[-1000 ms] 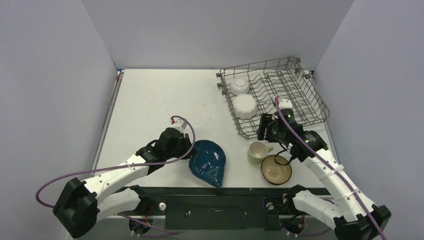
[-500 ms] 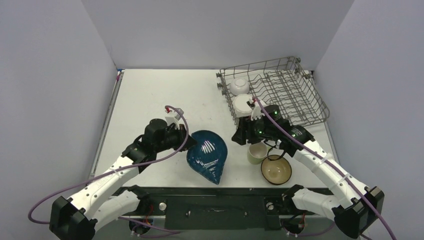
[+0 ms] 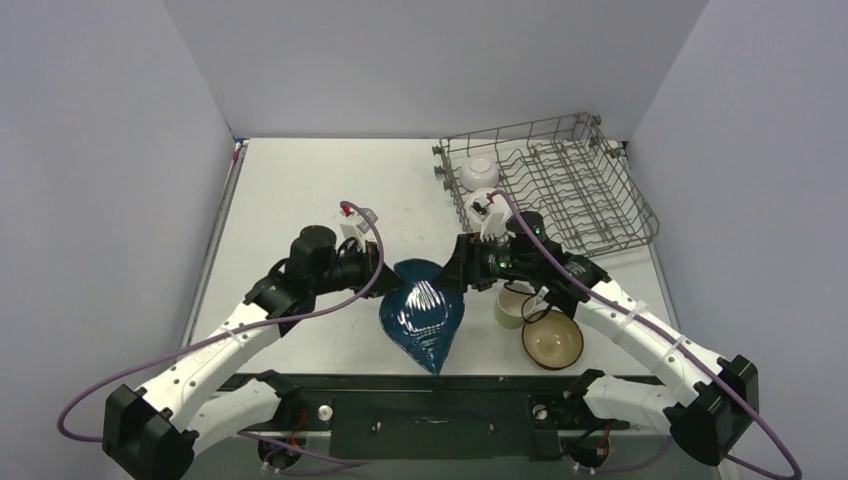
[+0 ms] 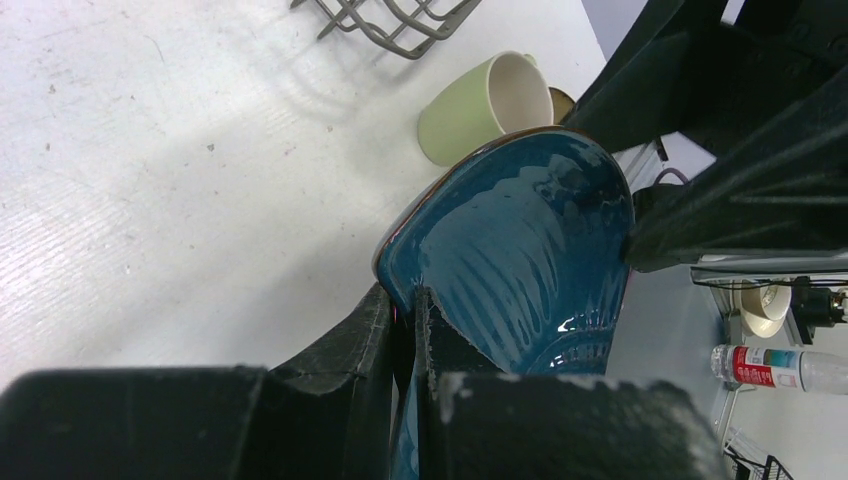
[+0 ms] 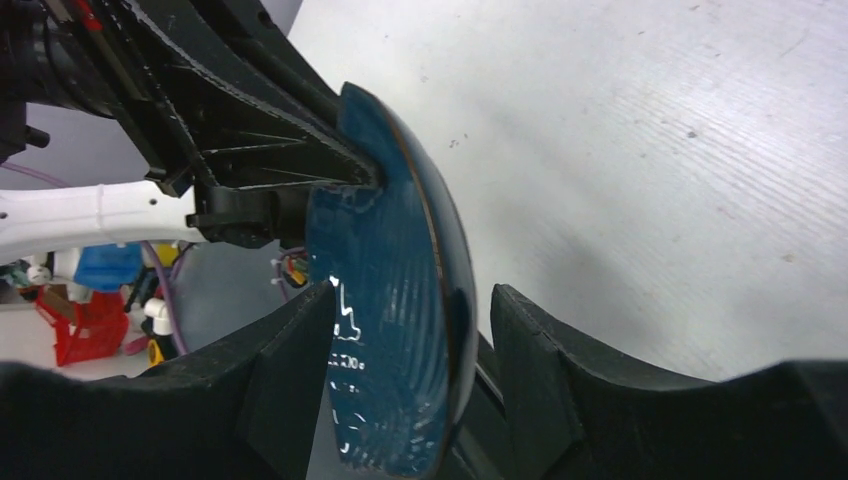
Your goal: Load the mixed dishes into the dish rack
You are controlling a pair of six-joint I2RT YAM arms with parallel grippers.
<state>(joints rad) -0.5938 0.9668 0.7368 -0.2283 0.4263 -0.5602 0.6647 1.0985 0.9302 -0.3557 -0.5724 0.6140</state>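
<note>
The dark blue leaf-shaped dish [image 3: 425,318] is tilted up off the table in the middle front. My left gripper [image 3: 384,284] is shut on its left rim; in the left wrist view the jaws [image 4: 411,312] pinch the dish [image 4: 520,240]. My right gripper [image 3: 458,272] is open and straddles the opposite rim, and the dish [image 5: 390,290] stands between its fingers [image 5: 290,370] with a gap on the right. A pale green mug [image 3: 512,306] and a brown bowl [image 3: 552,341] stand to the right. The dish rack [image 3: 605,200] holds a small white bowl [image 3: 480,171] and another white bowl [image 3: 478,208], partly hidden.
The mug [image 4: 470,108] stands just to the right of the raised dish, close under my right forearm. The rack's front left corner [image 4: 385,20] is near both grippers. Grey walls close in the table on the left, back and right.
My right gripper swung left from the rack's front edge to the dish's right rim. My left gripper lifted and tilted the dish, shifting it slightly right.
</note>
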